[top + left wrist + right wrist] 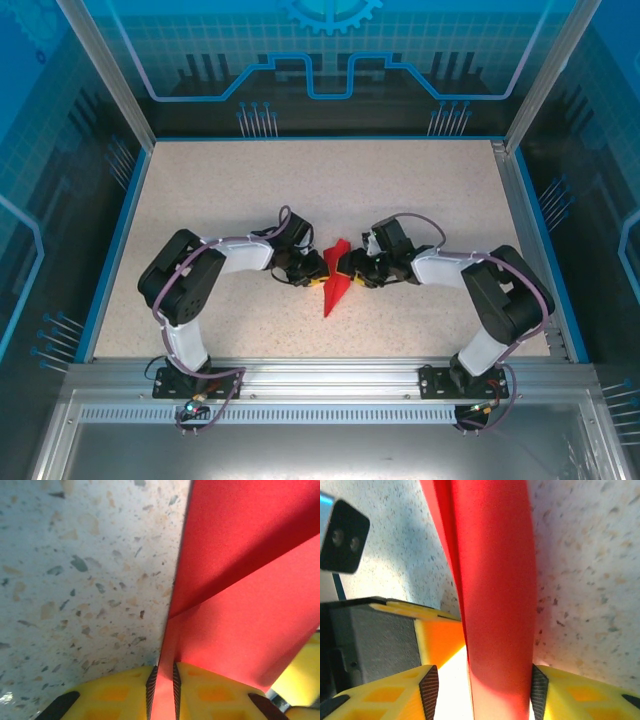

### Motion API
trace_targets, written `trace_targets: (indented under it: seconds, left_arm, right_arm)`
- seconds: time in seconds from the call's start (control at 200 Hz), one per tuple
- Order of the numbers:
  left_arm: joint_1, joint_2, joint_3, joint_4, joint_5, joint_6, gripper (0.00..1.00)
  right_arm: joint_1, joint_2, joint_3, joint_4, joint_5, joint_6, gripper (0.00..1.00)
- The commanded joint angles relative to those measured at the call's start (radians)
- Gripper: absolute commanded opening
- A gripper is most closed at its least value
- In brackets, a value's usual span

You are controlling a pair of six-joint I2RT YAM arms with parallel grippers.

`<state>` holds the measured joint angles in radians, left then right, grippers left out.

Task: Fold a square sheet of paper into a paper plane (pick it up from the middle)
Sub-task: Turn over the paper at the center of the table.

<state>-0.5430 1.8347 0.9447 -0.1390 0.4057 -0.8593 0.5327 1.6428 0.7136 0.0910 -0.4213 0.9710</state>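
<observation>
From above, the two arms bend in towards each other over the middle of the speckled table point(250, 190), and the red paper plane point(333, 295) sits right between the left gripper point(318, 271) and the right gripper point(357, 270). Its pointed end reaches past both of them towards the arm bases, and its wider end stands up just beyond the fingertips. Through the left wrist camera, the left gripper's yellow fingers are pinched together on a thin edge of the plane. The black pads point(151, 690) press it from both sides, and the red folds fan out ahead of the fingers and off to one side, with bare table on the other side. Through the right wrist camera, the right gripper's jaws stand apart around a thick red fold that runs straight out ahead. One pad point(539, 685) is against the paper, while the other pad point(429, 687) stands clear of it with a bright gap between, so this hand is not clamping. The left gripper's yellow finger and grey body lie just beside that open side.
</observation>
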Motion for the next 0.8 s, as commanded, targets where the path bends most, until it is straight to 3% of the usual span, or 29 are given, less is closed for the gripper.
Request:
trace_targets:
  seconds: [0.0,0.465,0.66,0.795]
  left_arm:
    - [0.017,0.035,-0.034,0.038,-0.058,-0.034,0.21]
    - [0.019,0.005,-0.067,0.053,-0.067,-0.055,0.21]
    - [0.021,-0.002,-0.079,0.056,-0.073,-0.060,0.21]
    - [0.020,0.001,-0.074,0.066,-0.058,-0.060,0.21]
  right_arm:
    - [0.040,-0.025,-0.036,0.072,0.018,0.036,0.54]
    - [0.121,-0.091,-0.056,0.090,0.201,0.155,0.55]
    - [0.136,-0.128,-0.125,0.095,0.323,0.241,0.48]
    - [0.122,-0.072,-0.078,0.107,0.261,0.179,0.42]
